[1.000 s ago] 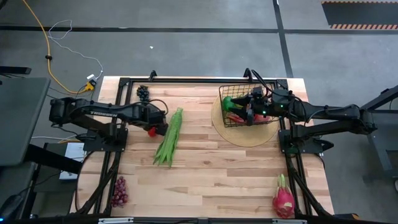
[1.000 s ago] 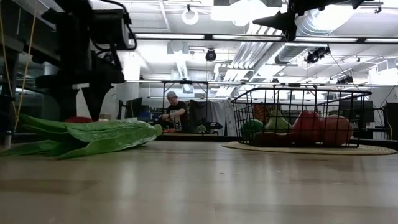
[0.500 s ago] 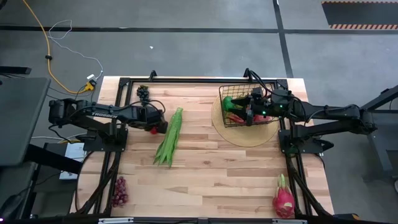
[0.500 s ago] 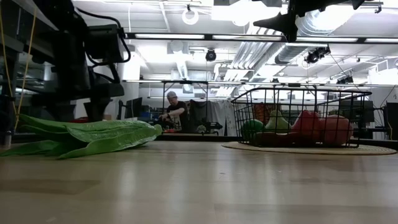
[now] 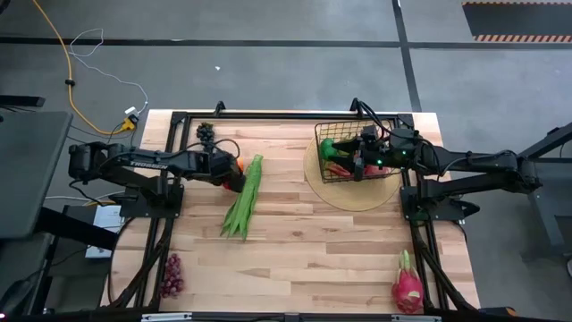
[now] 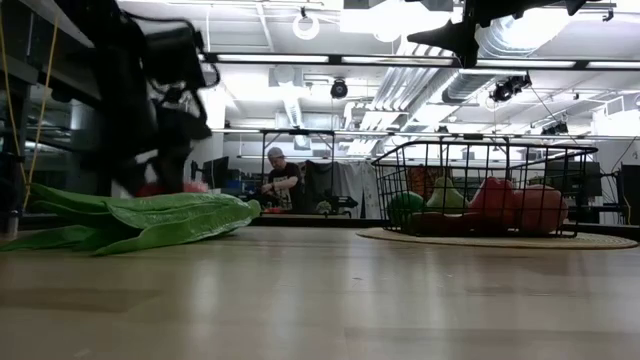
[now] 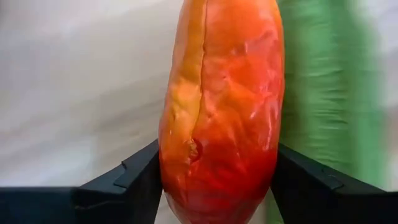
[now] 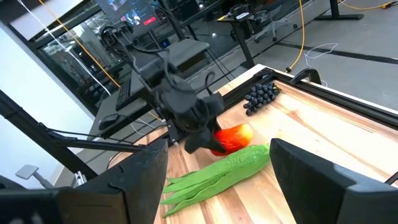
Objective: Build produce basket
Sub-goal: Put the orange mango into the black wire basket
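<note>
My left gripper [image 5: 231, 172] is shut on a long red-orange fruit [image 7: 217, 93], low beside the far end of the green beans [image 5: 243, 197], which lie flat on the table. The fruit also shows in the right wrist view [image 8: 231, 138]. The black wire basket [image 5: 356, 152] stands on a round tan mat [image 5: 349, 195] at the far right, with green, red and orange produce [image 6: 500, 205] in it. My right gripper [image 5: 359, 164] hovers over the basket, open and empty [image 8: 217, 180]. My left gripper pinches the fruit's two long sides [image 7: 174, 168] between its two fingers, near one end. The fingers [image 7: 134, 183] come slanting down from the table's left. The fruit sticks out past the fingers toward the beans. I cannot tell whether it is clear of the table.
Dark grapes [image 5: 206, 134] lie at the far left edge. Reddish grapes [image 5: 172, 275] lie at the near left corner and a pink dragon fruit [image 5: 407, 286] at the near right corner. Bare wood [image 5: 322, 241] lies between beans and mat. A person [image 6: 280, 180] sits far behind.
My left gripper has dropped onto the red-orange fruit left of the beans, taken hold of it and swung it toward the table's right and far side, up against the beans' far end. The fruit has turned so that its orange side shows from above.
</note>
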Controlling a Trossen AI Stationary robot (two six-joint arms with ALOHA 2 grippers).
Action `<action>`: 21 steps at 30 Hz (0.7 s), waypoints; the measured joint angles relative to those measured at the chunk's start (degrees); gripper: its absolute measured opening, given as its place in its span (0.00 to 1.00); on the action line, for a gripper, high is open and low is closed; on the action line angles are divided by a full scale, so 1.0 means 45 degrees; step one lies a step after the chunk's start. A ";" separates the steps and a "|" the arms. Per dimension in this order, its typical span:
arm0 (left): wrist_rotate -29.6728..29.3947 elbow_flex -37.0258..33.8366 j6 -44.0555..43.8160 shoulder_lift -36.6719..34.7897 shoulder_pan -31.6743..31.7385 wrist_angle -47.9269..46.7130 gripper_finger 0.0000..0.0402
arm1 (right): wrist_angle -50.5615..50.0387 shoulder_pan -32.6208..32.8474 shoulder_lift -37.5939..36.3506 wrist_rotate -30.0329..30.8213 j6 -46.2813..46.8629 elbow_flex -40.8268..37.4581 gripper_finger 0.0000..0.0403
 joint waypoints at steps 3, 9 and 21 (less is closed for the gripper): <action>0.0046 0.0676 0.1346 -0.0600 0.0000 -0.0048 0.56 | 0.0004 0.0000 0.0000 0.0012 0.0052 0.0000 0.68; -0.0413 0.2683 0.4087 -0.2965 -0.0009 0.0139 0.55 | 0.0004 0.0000 0.0000 0.0401 0.0061 0.0000 0.68; 0.0276 0.4240 0.7203 -0.4913 -0.1279 0.3732 0.55 | 0.0975 0.0001 0.0024 0.0403 0.0004 0.0000 0.68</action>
